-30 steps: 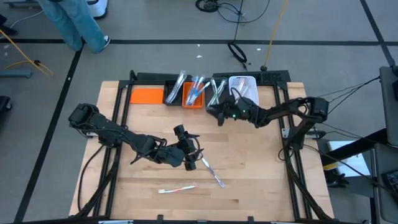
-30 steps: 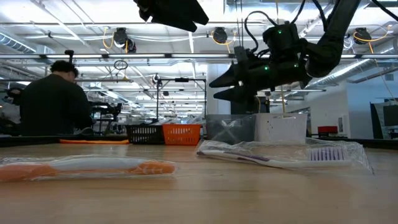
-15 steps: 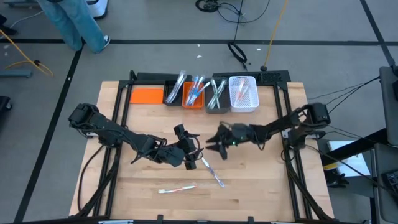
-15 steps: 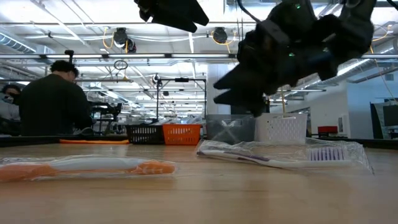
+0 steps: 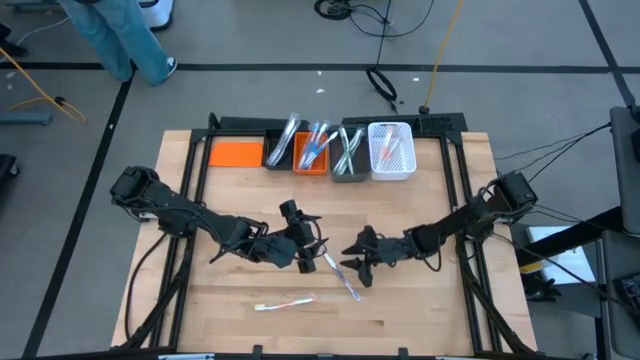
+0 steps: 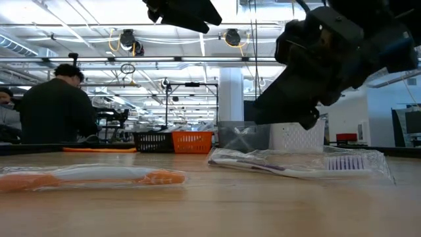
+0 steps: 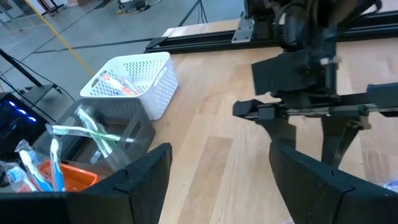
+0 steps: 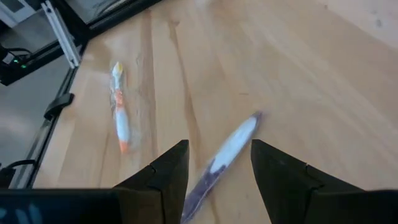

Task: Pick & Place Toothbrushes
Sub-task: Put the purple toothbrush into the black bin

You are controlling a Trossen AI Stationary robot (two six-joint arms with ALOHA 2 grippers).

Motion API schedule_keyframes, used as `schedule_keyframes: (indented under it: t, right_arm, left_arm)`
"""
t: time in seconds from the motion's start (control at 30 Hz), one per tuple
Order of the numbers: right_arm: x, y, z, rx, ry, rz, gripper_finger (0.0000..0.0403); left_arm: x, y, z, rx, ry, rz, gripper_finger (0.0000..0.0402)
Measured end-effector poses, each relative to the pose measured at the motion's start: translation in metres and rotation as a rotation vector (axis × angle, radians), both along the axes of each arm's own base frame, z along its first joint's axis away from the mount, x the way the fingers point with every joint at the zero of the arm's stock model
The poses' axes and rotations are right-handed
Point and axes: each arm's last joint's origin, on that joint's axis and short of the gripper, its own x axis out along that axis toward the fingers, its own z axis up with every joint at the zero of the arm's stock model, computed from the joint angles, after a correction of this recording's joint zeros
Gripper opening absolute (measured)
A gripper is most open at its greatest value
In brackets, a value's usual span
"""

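Two wrapped toothbrushes lie flat on the wooden table: a purple one [image 5: 342,278] [image 6: 296,163] [image 8: 227,152] and an orange one [image 5: 285,303] [image 6: 92,176] [image 8: 119,118]. More toothbrushes stand in the bins at the far edge. My right gripper [image 5: 358,262] [image 6: 276,112] [image 8: 214,180] is open and hovers just above the purple toothbrush, fingers on either side of it, touching nothing. My left gripper [image 5: 308,252] [image 7: 227,186] is open and waits mid-table, left of the purple toothbrush's far end, facing the right gripper [image 7: 298,106].
A row stands along the far edge: an orange flat pad [image 5: 235,153], a black bin [image 5: 280,150], an orange bin [image 5: 312,155], a grey bin [image 5: 348,160] [image 7: 106,134] and a white basket [image 5: 390,150] [image 7: 134,78]. Black frame rails border the table. A person stands in the room beyond [image 6: 56,105].
My right gripper has swung from the bins at the far edge toward the near edge, dropping low over the purple toothbrush. Both toothbrushes have stayed where they lay.
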Motion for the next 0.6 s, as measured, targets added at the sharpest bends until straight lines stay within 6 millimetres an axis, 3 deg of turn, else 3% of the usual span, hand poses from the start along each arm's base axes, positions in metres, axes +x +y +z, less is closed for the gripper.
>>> schedule_keyframes:
  t: [0.33, 0.6]
  right_arm:
    - [-0.006, 0.019, -0.014, -0.006, 0.056, -0.026, 0.0164]
    - [0.013, 0.029, -0.033, 0.006, 0.099, -0.025, 0.0164]
  left_arm:
    - [0.0, 0.001, 0.0, -0.001, -0.003, 0.003, 0.0273]
    - [0.0, 0.001, 0.0, -0.001, -0.003, 0.004, 0.0273]
